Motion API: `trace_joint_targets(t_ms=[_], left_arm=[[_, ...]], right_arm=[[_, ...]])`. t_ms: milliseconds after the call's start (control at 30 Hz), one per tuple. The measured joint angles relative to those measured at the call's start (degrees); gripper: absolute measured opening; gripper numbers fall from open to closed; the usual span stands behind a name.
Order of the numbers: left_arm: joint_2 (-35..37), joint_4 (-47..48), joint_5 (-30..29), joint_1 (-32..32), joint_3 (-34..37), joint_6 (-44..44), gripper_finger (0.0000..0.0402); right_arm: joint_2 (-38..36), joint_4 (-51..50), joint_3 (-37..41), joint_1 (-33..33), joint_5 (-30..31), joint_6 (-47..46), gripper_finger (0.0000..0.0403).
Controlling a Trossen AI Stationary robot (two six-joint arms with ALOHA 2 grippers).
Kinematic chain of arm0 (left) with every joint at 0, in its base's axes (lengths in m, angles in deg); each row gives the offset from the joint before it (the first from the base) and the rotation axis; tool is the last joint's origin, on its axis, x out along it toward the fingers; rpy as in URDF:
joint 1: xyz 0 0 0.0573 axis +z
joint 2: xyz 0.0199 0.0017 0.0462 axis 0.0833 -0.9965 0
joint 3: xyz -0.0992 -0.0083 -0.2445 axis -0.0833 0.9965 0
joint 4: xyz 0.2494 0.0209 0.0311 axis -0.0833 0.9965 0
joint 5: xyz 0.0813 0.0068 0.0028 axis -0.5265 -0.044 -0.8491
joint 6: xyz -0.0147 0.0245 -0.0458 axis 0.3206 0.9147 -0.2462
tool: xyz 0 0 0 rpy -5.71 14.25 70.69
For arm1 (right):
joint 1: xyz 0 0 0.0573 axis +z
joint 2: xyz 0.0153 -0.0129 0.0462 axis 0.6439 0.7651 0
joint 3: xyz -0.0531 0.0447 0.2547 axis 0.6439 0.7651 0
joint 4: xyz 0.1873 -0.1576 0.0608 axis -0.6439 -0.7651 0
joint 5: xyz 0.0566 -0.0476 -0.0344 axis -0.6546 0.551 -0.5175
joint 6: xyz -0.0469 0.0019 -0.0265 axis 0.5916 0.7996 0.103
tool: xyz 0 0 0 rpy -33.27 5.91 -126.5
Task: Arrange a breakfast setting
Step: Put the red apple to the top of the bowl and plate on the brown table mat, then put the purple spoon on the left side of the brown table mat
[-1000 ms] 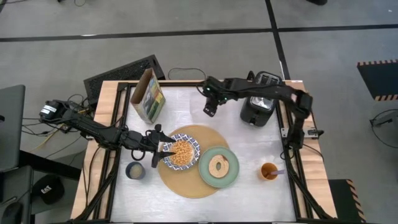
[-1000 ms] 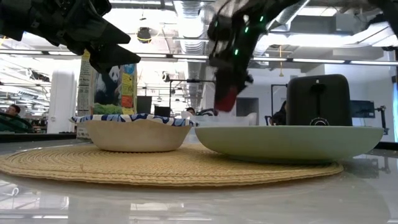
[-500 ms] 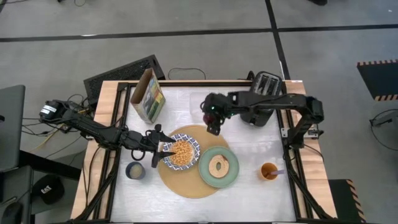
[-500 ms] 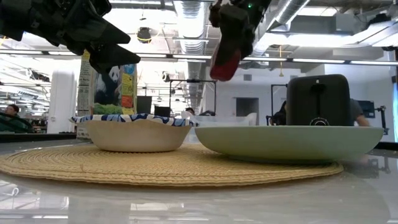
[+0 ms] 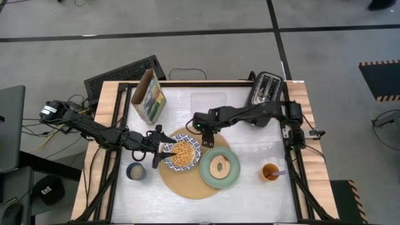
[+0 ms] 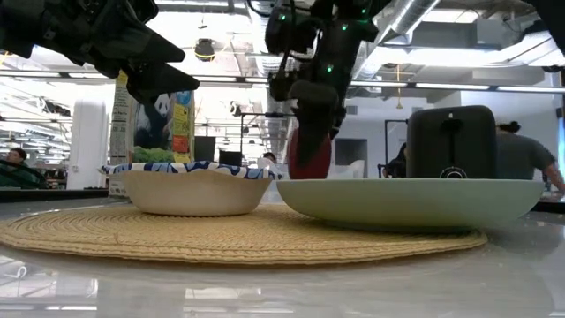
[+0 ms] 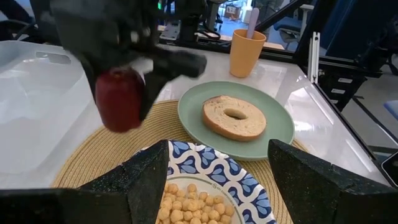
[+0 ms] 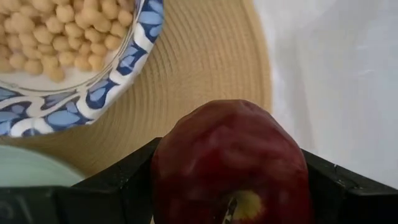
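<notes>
The pale, glossy desk (image 5: 250, 194) carries a round tan mat (image 5: 187, 184) near its front, and on the mat sit a blue-and-white bowl (image 5: 182, 153) of cereal and, touching the mat's right part, a pale green plate (image 5: 219, 167) with a ring-shaped toast slice (image 5: 219, 167). Just left of the mat stands a small dark cup (image 5: 136, 170); right of the plate, an orange cup (image 5: 270, 172). The left hand (image 5: 164, 150) hovers at the bowl's left rim, fingers spread apart. The right hand (image 5: 206, 131) is closed on a red apple (image 6: 309, 152), holding it just above the mat's far edge, between bowl and plate. Farther back stand the panda cereal box (image 5: 149, 95), a clear container (image 7: 37, 106) and a black toaster (image 5: 264, 94). Beyond the desk, people (image 6: 523, 159) sit in a bright workshop.
</notes>
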Motion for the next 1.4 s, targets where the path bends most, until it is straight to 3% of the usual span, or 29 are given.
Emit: trace_joint_targets(t_ms=[367,600,767,1133,1400], left_arm=[[-0.02,-0.07,0.02,0.00,0.00,0.02,0.0258],[-0.02,-0.08,0.03,0.00,0.00,0.02,0.0258],[-0.02,-0.07,0.04,0.00,0.00,0.02,0.0258],[-0.02,-0.46,0.08,0.00,0.02,0.04,0.0258],[-0.02,-0.33,0.08,0.00,0.02,0.04,0.0258]], right_arm=[[2.64,0.70,0.00,0.61,-0.07,-0.04,0.0305],[2.64,0.18,0.00,1.18,0.02,0.00,0.0385],[1.05,-0.16,0.00,1.33,0.19,0.00,0.0377],[-13.31,-8.02,-0.26,2.65,0.30,-2.39,0.0372],[-25.82,-16.08,-0.28,8.30,0.30,-8.35,0.0373]])
